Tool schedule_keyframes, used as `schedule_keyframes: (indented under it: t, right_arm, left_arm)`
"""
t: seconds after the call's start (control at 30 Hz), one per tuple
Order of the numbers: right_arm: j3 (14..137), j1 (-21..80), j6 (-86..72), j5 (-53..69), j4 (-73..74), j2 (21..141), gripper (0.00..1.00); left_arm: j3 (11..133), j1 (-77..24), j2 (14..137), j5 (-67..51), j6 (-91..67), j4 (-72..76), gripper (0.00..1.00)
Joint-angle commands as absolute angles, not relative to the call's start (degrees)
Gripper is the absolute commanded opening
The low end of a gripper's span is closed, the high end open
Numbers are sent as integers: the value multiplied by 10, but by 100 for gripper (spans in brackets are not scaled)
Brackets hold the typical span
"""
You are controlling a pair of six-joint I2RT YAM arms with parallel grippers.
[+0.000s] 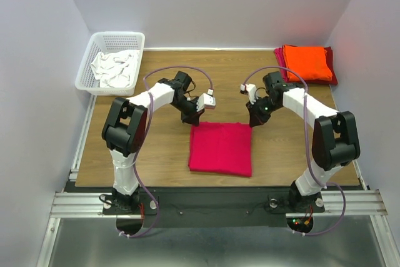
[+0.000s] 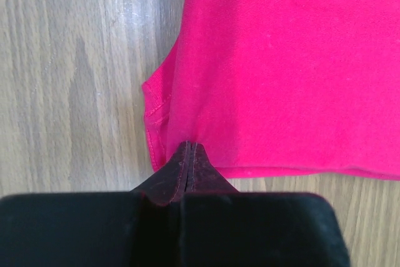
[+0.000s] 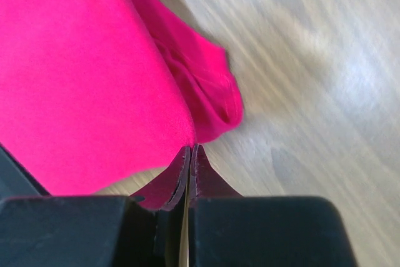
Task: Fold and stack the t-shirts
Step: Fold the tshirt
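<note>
A bright pinkish-red t-shirt (image 1: 220,148) lies folded into a flat rectangle on the wooden table (image 1: 156,148), between the two arms. My left gripper (image 1: 192,119) is at its far left corner and my right gripper (image 1: 253,119) at its far right corner. In the left wrist view the gripper (image 2: 189,146) is shut, tips just over the edge of the shirt (image 2: 281,60), no cloth showing between them. The right gripper (image 3: 190,148) is also shut, at the bunched corner of the shirt (image 3: 81,79). An orange t-shirt (image 1: 306,62) lies folded on a darker red one (image 1: 332,78) at the back right.
A white mesh basket (image 1: 94,47) holding white cloth (image 1: 115,70) stands at the back left corner. White walls close in the table on three sides. The arm bases sit on a metal rail (image 1: 212,203) along the near edge.
</note>
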State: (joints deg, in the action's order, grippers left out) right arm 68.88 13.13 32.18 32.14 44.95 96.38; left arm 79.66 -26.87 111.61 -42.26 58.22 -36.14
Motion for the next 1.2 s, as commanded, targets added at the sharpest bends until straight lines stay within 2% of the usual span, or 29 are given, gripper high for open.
schedule_keyframes:
  t: [0.0,0.23,0.77,0.8,0.83,0.87,0.9,0.93,0.97,1.0,1.07,1.1,1.13,1.17]
  right_arm:
    - [670,126,307,264,409,961,1]
    - [654,126,287,240,348,983,1]
    - [732,121,238,195,241,1072,1]
    - [743,120,231,196,242,1069,5]
    - [751,118,222,197,243,1057,11]
    - [765,118,198,203,244,1047,26]
    - [766,118,188,203,244,1035,35]
    - [763,118,178,227,244,1003,51]
    - [763,118,166,242,244,988,52]
    - [759,118,139,277,243,974,64]
    - [758,118,109,314,243,947,72]
    - [756,118,76,359,242,944,74]
    - [754,117,58,385,242,945,74]
    - [751,118,21,411,236,958,74]
  left_arm:
    - [822,-264,1099,-423,586,-390,0]
    - [835,-254,1081,-411,581,-389,0]
    - [885,-200,1180,-407,530,-309,0]
    - [890,-193,1174,-410,506,-308,14]
    - [898,-179,1168,-413,492,-304,21]
    - [899,-171,1148,-419,463,-290,32]
    - [899,-162,1136,-425,462,-283,32]
    - [895,-148,1108,-432,431,-263,44]
    - [890,-142,1092,-438,412,-263,47]
    - [884,-138,1078,-451,391,-237,48]
    - [857,-135,1038,-469,315,-188,48]
    - [826,-136,1018,-503,236,-165,48]
    - [807,-138,1018,-528,236,-139,48]
    - [788,-141,1005,-550,139,-68,52]
